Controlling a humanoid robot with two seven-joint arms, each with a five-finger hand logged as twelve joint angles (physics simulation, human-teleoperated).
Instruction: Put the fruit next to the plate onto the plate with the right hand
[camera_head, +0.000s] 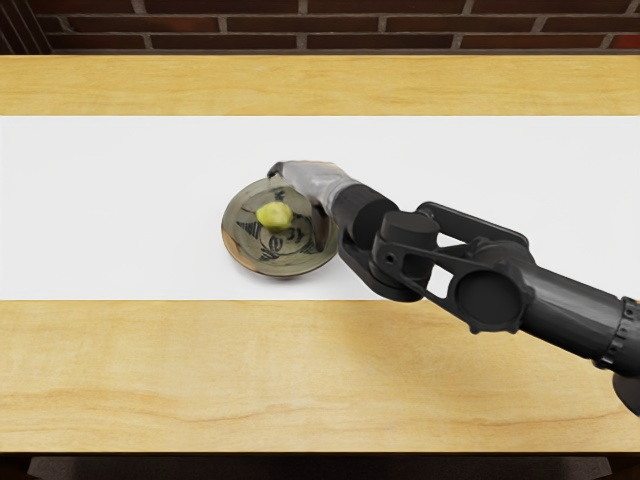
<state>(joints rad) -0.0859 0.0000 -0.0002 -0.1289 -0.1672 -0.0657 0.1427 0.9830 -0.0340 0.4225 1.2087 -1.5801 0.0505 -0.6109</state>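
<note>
While the yellow-green fruit (273, 215) lies on the dark plate (233, 236), the right robot hand (303, 183) hangs over its far right rim. Open or closed, I cannot tell.

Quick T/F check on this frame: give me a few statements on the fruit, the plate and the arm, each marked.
1. The yellow-green fruit lies on the plate. True.
2. The arm in view enters from the picture's left edge. False: the right arm enters from the right edge.
3. The plate stands on the white strip across the table. True.
4. A second fruit lies beside the plate. False: only the one fruit shows, and it is on the plate.
5. The right robot hand is at the plate's far right rim. True.
</note>
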